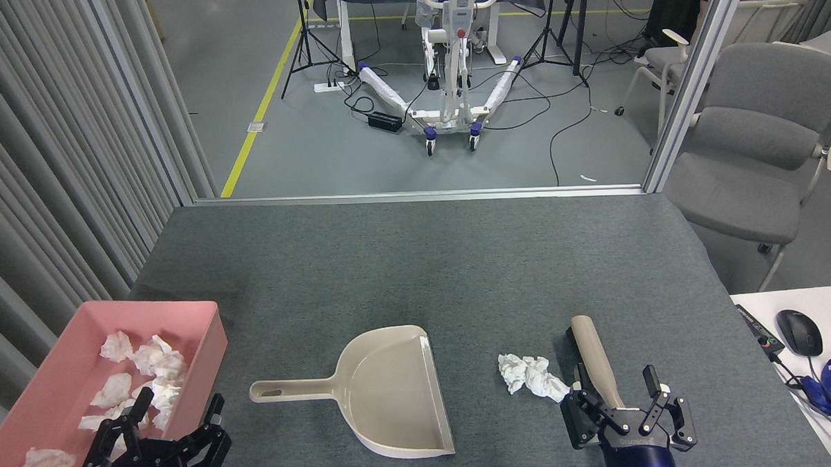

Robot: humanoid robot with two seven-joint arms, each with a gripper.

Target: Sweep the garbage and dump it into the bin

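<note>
The garbage, a crumpled two-lobed white tissue wad, lies on the grey table between the beige dustpan and a brush with a beige handle and dark bristles. My right gripper is open at the bottom right. Its fingers hover well above the near end of the brush handle, which lies closer to the left finger. The pink bin stands at the bottom left and holds several white wads. My left gripper is open and empty, just off the bin's near right wall and left of the dustpan's handle.
A white side table with a black mouse and cables adjoins the table's right edge. A grey chair stands beyond the far right corner. A ribbed grey curtain runs along the left. The table's far half is bare felt.
</note>
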